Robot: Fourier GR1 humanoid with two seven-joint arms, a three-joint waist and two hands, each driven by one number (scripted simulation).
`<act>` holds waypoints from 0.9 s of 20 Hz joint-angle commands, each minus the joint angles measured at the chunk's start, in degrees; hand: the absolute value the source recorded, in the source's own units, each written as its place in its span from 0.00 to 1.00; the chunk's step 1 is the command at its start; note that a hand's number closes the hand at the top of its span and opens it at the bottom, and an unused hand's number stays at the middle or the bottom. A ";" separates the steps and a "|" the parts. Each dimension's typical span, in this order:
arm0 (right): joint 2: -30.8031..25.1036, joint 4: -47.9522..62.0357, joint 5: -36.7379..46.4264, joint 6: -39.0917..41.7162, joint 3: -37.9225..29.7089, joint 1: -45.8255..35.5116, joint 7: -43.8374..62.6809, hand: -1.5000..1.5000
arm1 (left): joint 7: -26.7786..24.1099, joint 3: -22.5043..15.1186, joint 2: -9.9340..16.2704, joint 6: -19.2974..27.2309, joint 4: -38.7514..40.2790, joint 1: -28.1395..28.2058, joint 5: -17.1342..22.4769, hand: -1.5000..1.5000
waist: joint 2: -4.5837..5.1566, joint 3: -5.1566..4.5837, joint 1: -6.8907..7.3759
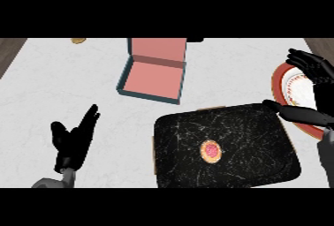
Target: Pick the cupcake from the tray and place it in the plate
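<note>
Nearby: open pink box (153,70) behind tray (248,128) w/ cupcake (210,151).

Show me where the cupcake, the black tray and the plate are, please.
cupcake (210,151): head view, on its pink top.
tray (248,128): head view, on a bare part of its black surface.
plate (291,84): head view, on its white inside near the red rim.

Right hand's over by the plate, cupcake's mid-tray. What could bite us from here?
1. The right robot hand hangs open over the plate, away from the cupcake; swinging back, it could clip the tray rim.
2. The plate lies partly out of view and under the hand, so the drop spot is hard to judge.
3. The open box sits beside the tray; a wide swing may hit it.
</note>
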 commanded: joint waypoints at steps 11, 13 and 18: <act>-17.03 -17.30 7.68 18.45 10.94 4.13 20.31 0.00 | 1.27 -1.41 -2.67 -0.13 -0.34 2.69 -1.36 0.50 | -0.19 -0.40 -0.23; -16.59 -18.07 8.45 19.28 11.89 3.17 23.55 0.00 | 4.33 -1.08 -2.42 0.32 -2.64 1.69 -1.31 0.50 | -0.04 -0.32 0.22; -10.47 -24.82 15.91 17.09 21.23 1.90 35.84 0.00 | 4.59 0.31 -1.73 -1.85 -2.71 0.95 -1.08 0.50 | 0.05 -0.31 0.43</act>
